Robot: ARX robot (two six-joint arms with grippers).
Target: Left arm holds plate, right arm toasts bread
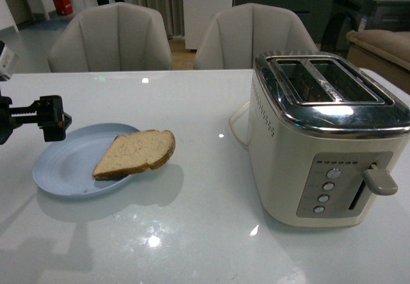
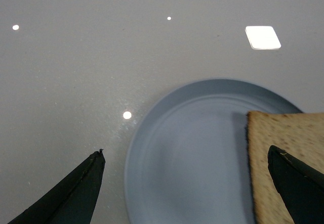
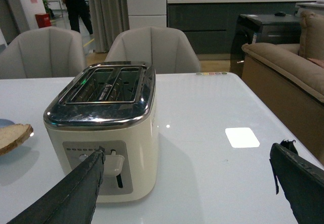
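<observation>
A pale blue plate (image 1: 67, 162) lies on the white table at the left, carrying one slice of bread (image 1: 136, 152) whose crust end overhangs the plate's right rim. My left gripper (image 1: 52, 118) hovers over the plate's far left rim, open and empty. From the left wrist, the plate (image 2: 192, 153) and the bread (image 2: 288, 148) lie below the open left gripper (image 2: 186, 155); one fingertip is over bare table, the other over the bread. The right gripper (image 3: 187, 155) is open, empty, well above the table, with the bread (image 3: 14, 134) far off at the edge.
A cream two-slot toaster (image 1: 327, 136) stands at the right, slots empty, its lever (image 1: 381, 181) up; it shows as the toaster (image 3: 104, 128) in the right wrist view too. Its cord (image 1: 236, 125) loops behind. Two grey chairs (image 1: 112, 37) stand beyond the table.
</observation>
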